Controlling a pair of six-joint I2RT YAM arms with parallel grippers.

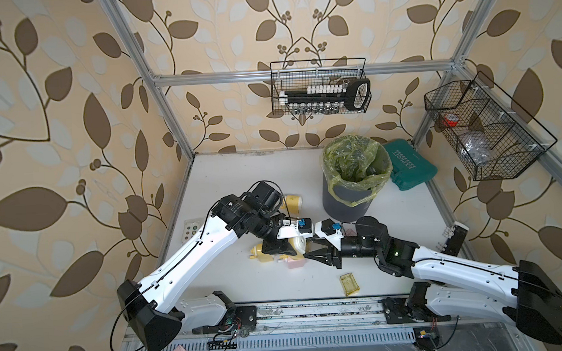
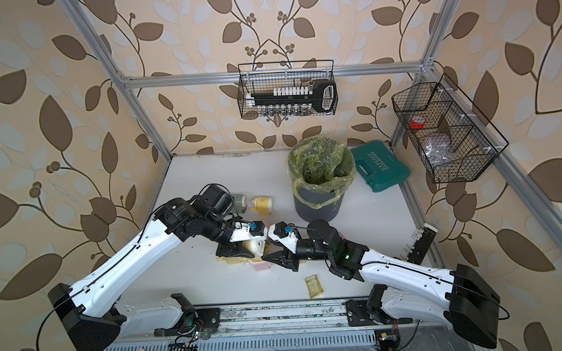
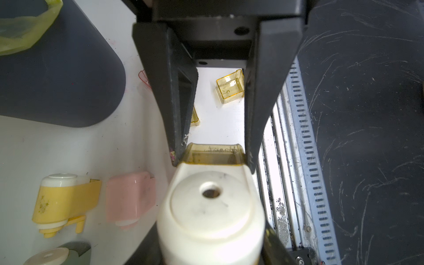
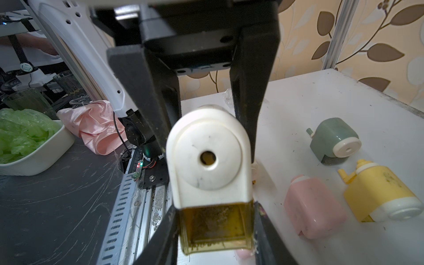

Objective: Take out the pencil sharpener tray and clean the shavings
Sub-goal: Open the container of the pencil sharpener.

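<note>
Sharpener tray (image 4: 213,226), translucent amber, right jaws gripping it, left jaws gripping white body (image 4: 220,176)

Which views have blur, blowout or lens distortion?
In both top views, focus is sharp, but the wide lens splays the aluminium frame outward. In the left wrist view, the white round-faced pencil sharpener is too near and soft, and the white tabletop is nearly blown out. In the right wrist view, the translucent amber tray is soft too; the dark scratched bench is dim.
</note>
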